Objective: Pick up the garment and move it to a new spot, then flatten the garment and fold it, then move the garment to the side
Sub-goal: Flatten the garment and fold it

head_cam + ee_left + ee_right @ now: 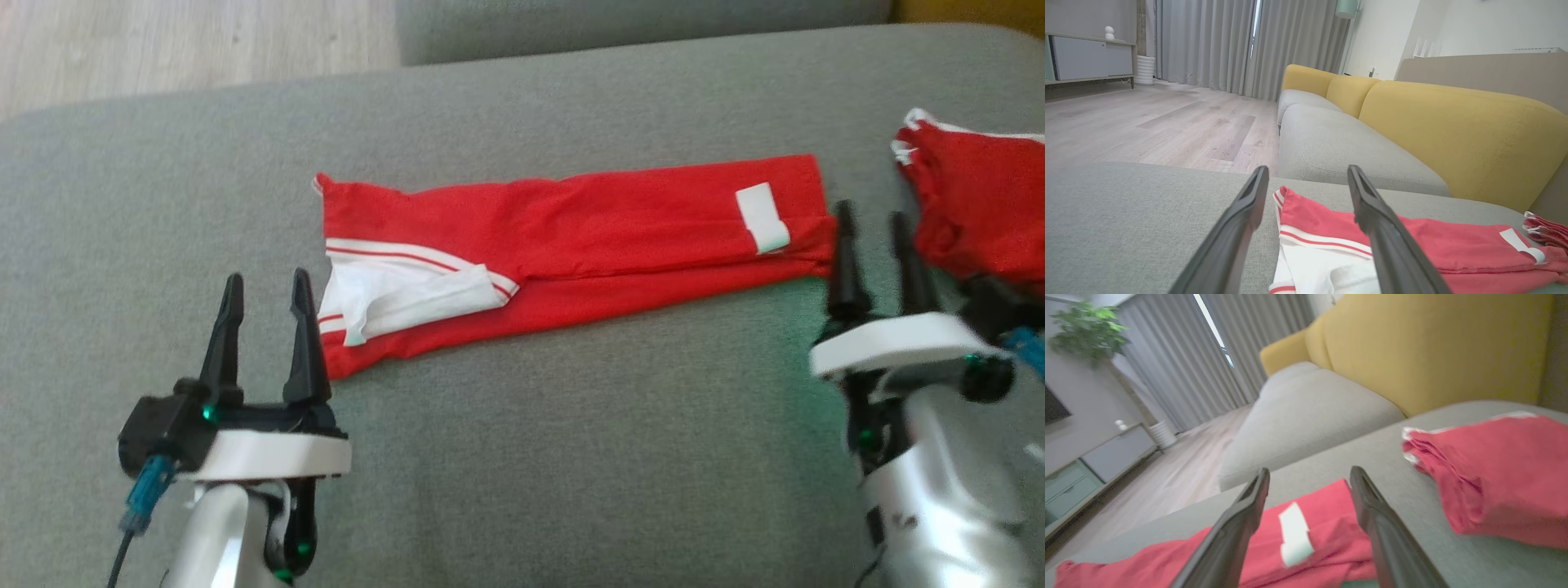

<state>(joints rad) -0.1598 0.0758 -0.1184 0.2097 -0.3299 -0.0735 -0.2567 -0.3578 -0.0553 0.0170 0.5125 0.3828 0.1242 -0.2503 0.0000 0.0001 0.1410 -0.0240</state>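
Here's the garment [571,245]: bright red, folded into one long narrow strip lying flat across the grey sofa cushion [571,457], its length running from my left to my right. At the left end the white inside is turned out [408,298], edged with thin red and white stripes. Near the right end sits a small white patch [763,219].

My left tool [268,278] hangs just beside that left end, fingers spread wide, nothing between them. My right tool [871,211] is at the right end, also spread wide and empty, between the strip and a second red heap [980,204].

That heap runs off the picture's right edge, so I can't tell its shape. Whether my right tool's fingers touch the cloth, I can't tell. The right wrist view is blurred. In the left wrist view my own finger [1392,245] covers part of the strip.
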